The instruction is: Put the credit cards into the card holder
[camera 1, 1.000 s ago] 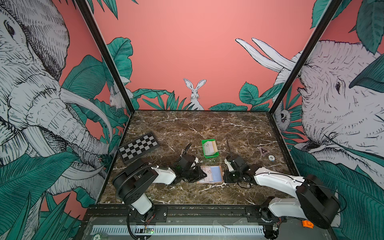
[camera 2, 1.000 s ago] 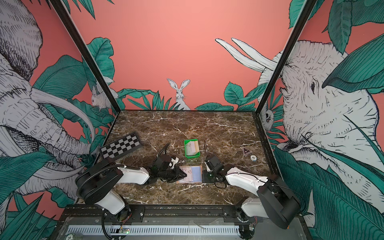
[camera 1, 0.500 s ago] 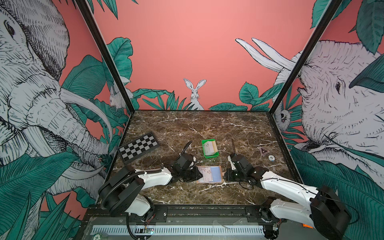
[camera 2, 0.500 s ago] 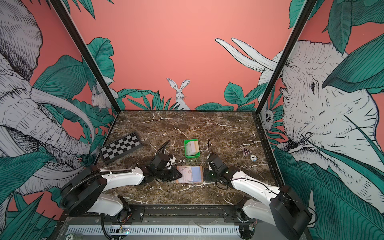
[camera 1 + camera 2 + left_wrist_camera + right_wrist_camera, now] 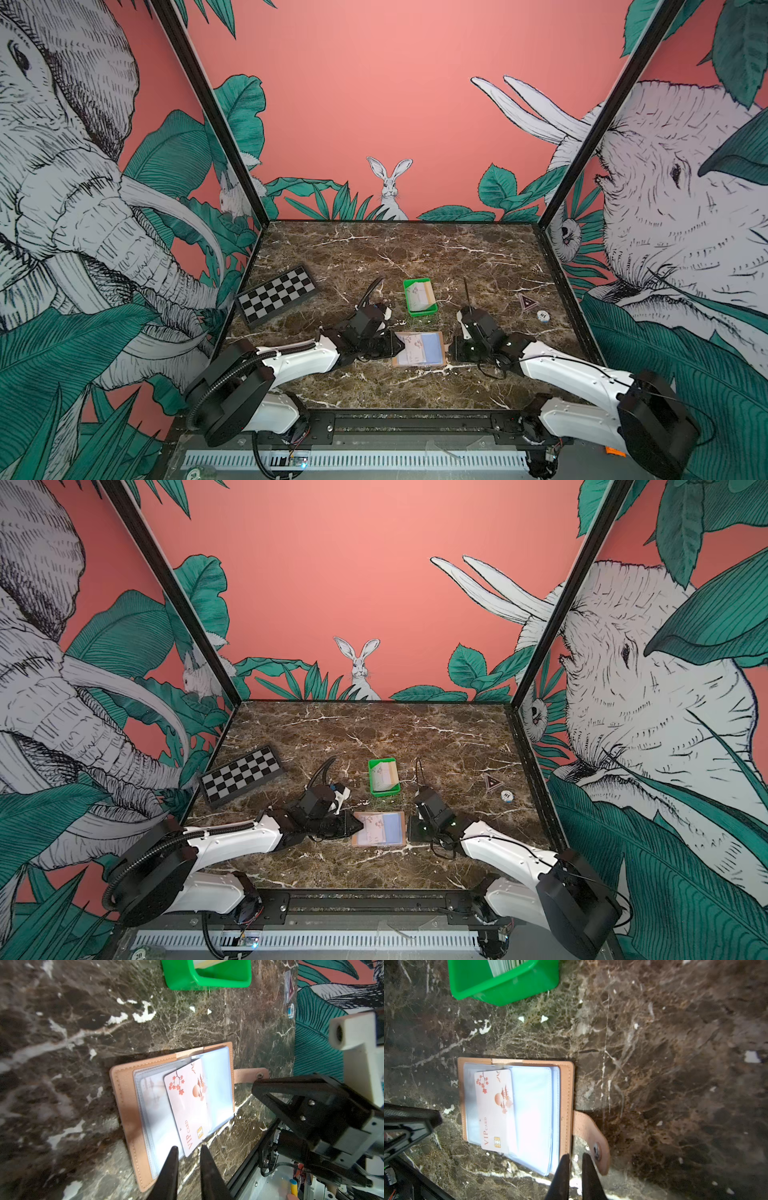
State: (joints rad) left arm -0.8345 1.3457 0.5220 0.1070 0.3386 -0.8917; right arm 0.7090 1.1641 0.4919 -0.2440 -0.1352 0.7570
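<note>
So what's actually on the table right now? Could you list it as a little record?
card holder: open flat on the table, strap out to one side
VIP card: askew on the sleeves, one end past the holder's edge
left gripper: jaws slightly apart, tips at that card's end
right gripper: jaws slightly apart, beside the strap
green tray: behind the holder, with more cards inside
other things: chessboard, poker chip

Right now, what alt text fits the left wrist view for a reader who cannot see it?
An open tan card holder lies on the marble table, a pale VIP card askew on its clear sleeves with one corner just past the edge. The black fingers of the left gripper, slightly apart, flank that corner; a green tray sits beyond.
</note>
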